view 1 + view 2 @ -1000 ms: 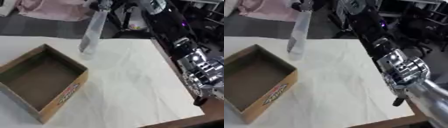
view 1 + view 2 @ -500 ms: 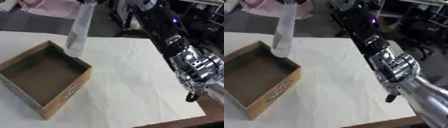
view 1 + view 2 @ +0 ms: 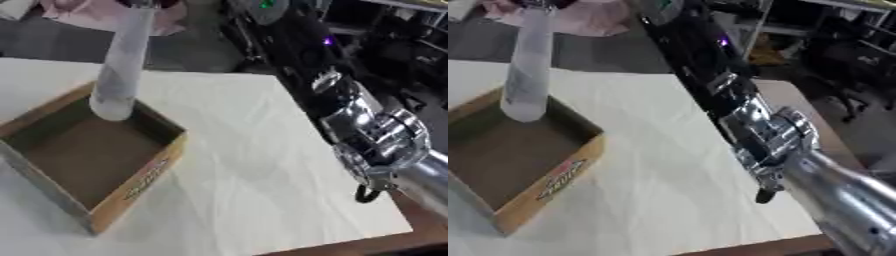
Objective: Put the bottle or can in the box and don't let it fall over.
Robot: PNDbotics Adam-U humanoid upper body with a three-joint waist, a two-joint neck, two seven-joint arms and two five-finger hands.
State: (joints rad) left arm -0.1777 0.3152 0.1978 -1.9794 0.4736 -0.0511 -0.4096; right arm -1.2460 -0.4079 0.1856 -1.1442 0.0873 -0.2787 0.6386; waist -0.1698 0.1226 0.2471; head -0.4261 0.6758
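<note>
A tall pale bottle [image 3: 120,70] is hanging at upper left, its base over the far corner of the open cardboard box [image 3: 122,192] (printed on its side). The right arm [image 3: 376,145] is reaching up; its hand's fingers are out of frame, so I cannot tell their state.
</note>
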